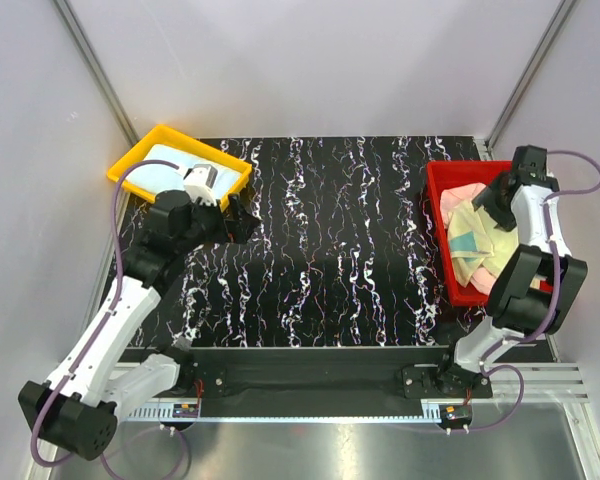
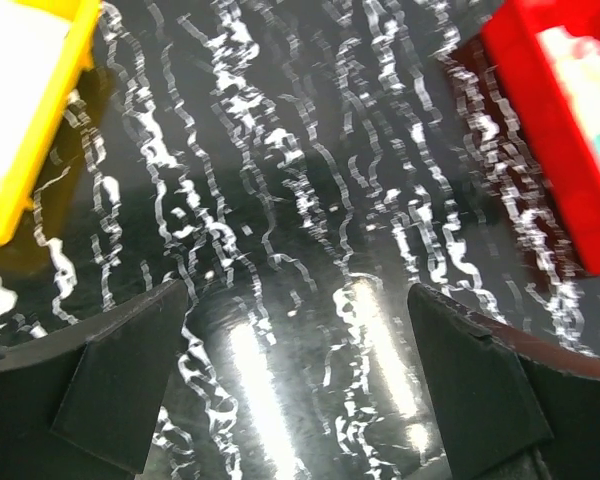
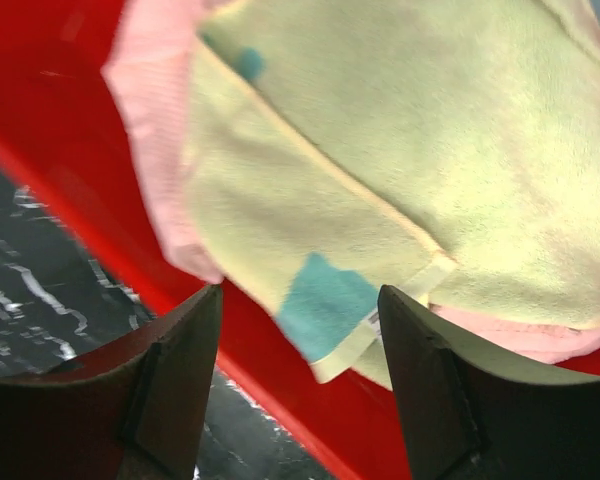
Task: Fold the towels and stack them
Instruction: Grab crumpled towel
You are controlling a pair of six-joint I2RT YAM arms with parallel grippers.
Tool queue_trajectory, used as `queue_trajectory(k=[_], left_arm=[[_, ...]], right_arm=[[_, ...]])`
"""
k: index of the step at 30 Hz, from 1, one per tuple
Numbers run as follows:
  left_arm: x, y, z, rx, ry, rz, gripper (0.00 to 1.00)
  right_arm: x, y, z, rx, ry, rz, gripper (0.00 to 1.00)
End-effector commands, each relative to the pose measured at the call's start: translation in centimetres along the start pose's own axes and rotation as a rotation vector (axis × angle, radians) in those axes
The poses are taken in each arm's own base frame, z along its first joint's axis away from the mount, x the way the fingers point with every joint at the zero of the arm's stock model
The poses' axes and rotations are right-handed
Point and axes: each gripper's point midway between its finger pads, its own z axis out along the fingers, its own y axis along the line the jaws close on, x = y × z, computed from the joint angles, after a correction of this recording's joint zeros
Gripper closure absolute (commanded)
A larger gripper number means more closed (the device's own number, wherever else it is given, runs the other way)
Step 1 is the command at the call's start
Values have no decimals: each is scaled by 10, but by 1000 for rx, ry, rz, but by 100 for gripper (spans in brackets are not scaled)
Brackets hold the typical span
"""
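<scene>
Right gripper (image 3: 300, 320) gapes over towels (image 3: 410, 150) in the red tray (image 3: 40, 90); left gripper (image 2: 298, 310) gapes above the table (image 2: 310, 150).

The glossy black counter (image 1: 330, 250) has a marbled pattern of white streaks running from its near edge to its far edge, with faint violet tints here and there. At its far left corner, the yellow plastic tray (image 1: 130, 165) holds a light blue terry towel (image 1: 158, 170). Along the right edge, the red plastic tray (image 1: 437, 215) holds a pink terry towel (image 3: 150, 120) and a pale yellow terry towel (image 3: 400, 130) marked with teal patches (image 3: 325, 305) and edged by a paler cream hem. The left arm (image 1: 110, 320) and right arm (image 1: 535, 215) are white with black joints, each trailed by greyish-purple cables (image 1: 117, 230). The left tool (image 2: 295, 300) and right tool (image 3: 300, 295) have matte black fingers.
</scene>
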Motion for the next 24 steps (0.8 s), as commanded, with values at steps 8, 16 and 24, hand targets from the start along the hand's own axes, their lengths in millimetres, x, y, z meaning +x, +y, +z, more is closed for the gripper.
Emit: queue_trajectory(k=[8, 16, 24], left_arm=[[-4, -36, 0, 209, -15, 12, 1], [0, -37, 2, 222, 4, 20, 1], [0, -38, 3, 229, 1, 27, 3]], right_arm=[[34, -22, 49, 25, 124, 5, 34], [42, -13, 73, -36, 192, 2, 69], [-13, 15, -1, -136, 89, -7, 100]])
